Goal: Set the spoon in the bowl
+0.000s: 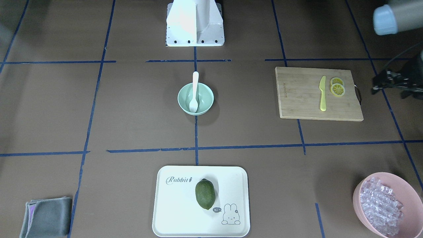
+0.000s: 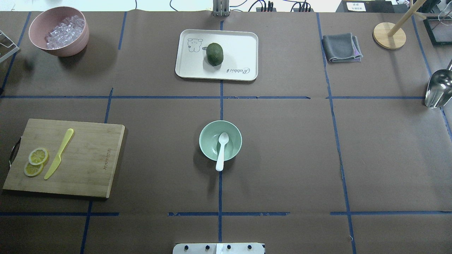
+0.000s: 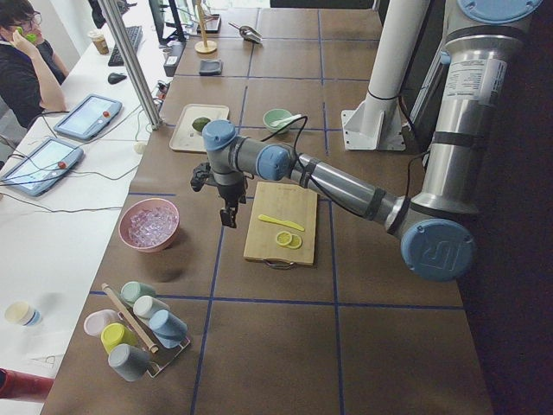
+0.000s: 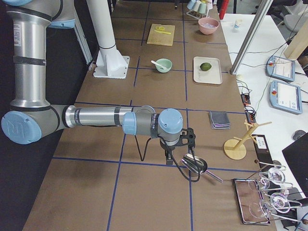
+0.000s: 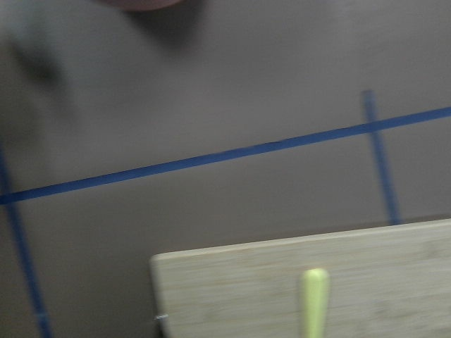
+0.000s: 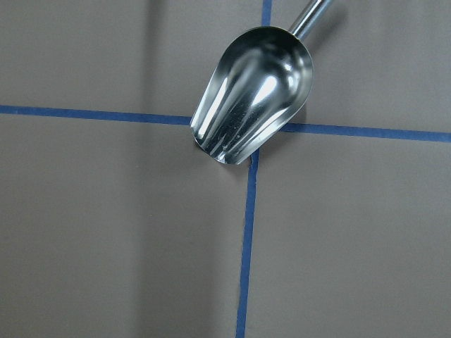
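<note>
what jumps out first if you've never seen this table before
The white spoon lies with its scoop in the mint-green bowl at the table's centre, its handle leaning over the rim toward the robot. On the robot's left, a wooden cutting board carries a yellow knife and two lemon slices. At the far left corner, a pink bowl holds clear ice-like pieces.
</note>
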Robot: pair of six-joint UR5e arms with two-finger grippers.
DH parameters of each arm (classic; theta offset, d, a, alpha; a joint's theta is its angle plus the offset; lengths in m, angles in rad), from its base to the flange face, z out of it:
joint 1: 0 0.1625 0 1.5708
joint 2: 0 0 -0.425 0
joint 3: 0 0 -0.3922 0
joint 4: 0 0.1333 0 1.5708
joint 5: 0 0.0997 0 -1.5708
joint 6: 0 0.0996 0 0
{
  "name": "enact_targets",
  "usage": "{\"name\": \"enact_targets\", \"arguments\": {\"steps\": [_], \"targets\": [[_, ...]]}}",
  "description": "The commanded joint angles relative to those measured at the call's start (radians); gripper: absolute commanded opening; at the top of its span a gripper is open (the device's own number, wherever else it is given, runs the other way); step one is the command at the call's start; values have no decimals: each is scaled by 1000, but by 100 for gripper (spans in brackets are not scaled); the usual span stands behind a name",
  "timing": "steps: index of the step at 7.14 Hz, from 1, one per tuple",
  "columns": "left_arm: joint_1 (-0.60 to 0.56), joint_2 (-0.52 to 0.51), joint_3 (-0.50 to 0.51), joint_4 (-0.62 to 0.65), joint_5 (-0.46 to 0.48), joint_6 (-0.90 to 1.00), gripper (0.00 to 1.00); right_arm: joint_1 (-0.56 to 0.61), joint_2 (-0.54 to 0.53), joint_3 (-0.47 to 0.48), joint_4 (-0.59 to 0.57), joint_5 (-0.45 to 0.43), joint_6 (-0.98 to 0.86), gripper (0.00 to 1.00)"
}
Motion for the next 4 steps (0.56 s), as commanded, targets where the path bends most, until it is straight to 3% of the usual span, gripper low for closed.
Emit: {"name": "enact_targets", "arguments": {"steps": [1,2,3,4], "targets": [[-205,27,210,-10,-5,312,100,0,4,-21,0,0,0,100],[-244,33,265,-32,-15,374,100,0,5,-18,2,1,0,100],[-269,58,251,-32,-97,367,100,0,5,-18,0,2,0,100],[-272,84,212,-30,-104,358,100,0,4,-18,2,2,0,100]]}}
